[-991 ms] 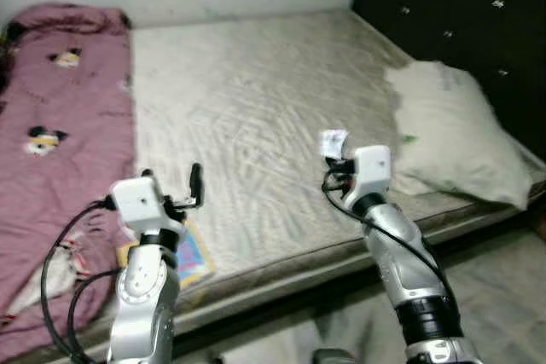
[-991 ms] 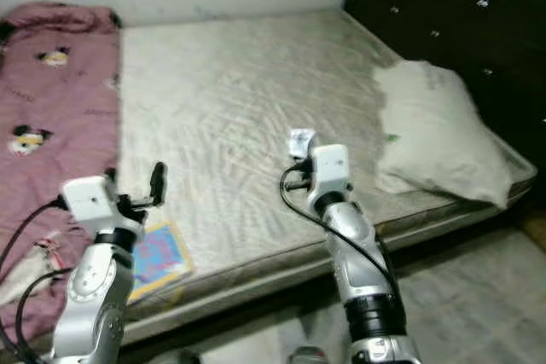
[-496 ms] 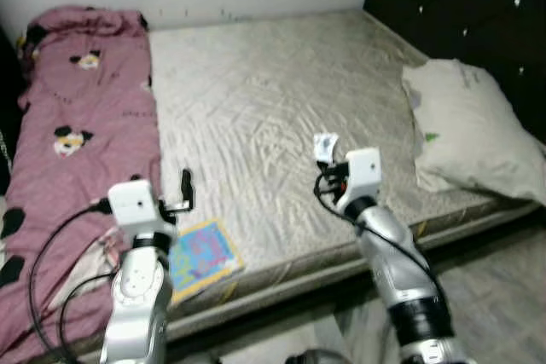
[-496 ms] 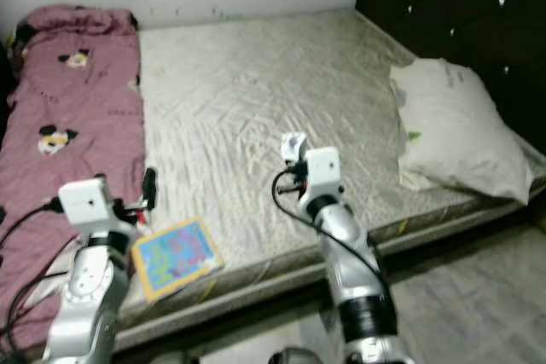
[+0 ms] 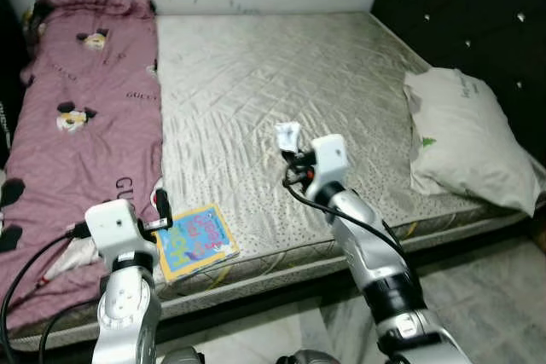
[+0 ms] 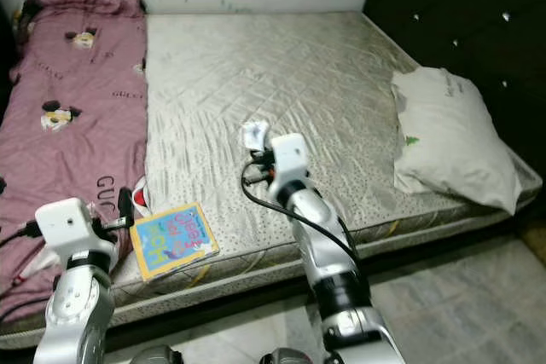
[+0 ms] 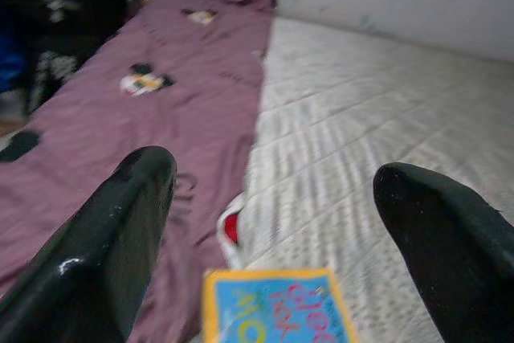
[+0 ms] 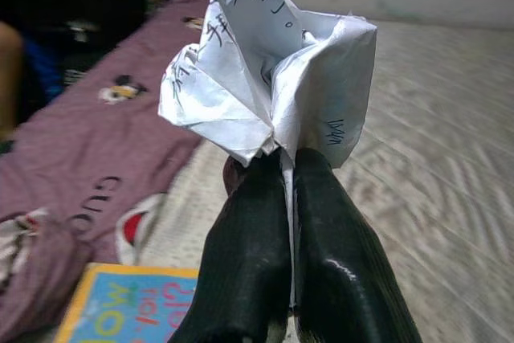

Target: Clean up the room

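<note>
on the far left i'm seeing the pink blanket [image 5: 81,100] lying along the left side of the bed [image 5: 281,83], printed with cartoon faces. my left gripper [image 5: 160,207] is hovering above the front edge of the mattress with its two black fingers [image 7: 120,222] spread wide and nothing between them. just beside it the colourful book [image 5: 197,240] is lying flat near the front edge of the bed, close to the blanket's hem. there is a small red and white thing [image 7: 231,229] between blanket and book that i can't identify.

moving right, my right gripper [image 8: 281,170] is pinching a crumpled paper [image 8: 269,70] with handwriting on it, fingers pressed tight together on its lower fold, held up above the middle of the mattress. further right the white pillow [image 5: 465,138] is resting against the dark headboard [image 5: 478,14].

i'm judging the step in hand as carrying this paper off to be thrown away. i'm not seeing any bin, so i'd be turning the body slowly and looking for one rather than swinging the arm. the grip is only on a thin fold, so i'm thinking it could slip out if i jerk; i'd be keeping the pinch firm and the wrist level. the book looks like the next thing to pick up, and the open left gripper is already well placed for it.
</note>
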Available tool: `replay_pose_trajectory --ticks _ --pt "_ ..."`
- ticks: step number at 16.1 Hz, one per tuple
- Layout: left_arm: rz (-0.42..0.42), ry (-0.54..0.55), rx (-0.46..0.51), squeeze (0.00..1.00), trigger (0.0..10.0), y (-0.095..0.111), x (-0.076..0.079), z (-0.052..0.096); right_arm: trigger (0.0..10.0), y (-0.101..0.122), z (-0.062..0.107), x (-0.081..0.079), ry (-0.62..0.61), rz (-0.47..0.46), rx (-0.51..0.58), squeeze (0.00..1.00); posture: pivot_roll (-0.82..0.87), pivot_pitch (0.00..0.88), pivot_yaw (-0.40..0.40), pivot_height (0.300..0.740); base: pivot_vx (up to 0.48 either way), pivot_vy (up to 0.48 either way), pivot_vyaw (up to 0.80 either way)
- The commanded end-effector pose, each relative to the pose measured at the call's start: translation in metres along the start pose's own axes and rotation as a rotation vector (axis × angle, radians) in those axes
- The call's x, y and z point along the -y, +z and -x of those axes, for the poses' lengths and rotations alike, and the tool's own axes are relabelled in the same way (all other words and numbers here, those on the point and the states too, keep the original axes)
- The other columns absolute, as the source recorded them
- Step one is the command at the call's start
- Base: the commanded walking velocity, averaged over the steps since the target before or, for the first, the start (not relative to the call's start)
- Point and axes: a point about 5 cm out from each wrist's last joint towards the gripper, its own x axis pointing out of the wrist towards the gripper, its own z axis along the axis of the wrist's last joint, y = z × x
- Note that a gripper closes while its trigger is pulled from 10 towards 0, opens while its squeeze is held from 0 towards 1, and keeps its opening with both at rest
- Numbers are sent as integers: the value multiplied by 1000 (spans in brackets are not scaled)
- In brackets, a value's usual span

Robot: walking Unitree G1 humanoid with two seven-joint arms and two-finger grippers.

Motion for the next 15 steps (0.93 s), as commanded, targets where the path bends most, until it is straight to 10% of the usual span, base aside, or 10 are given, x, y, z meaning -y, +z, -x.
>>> replay_pose_trajectory --ticks 1,15 --pt "-8 15 13 0 10000 4 -2 2 10000 -2 -2 -3 16 7 -6 0 65 0 -117 740 0 0 0" --pt "-46 -259 2 0 10000 4 47 -34 10000 -12 41 26 -216 0 43 0 -154 1 88 740 0 0 0"
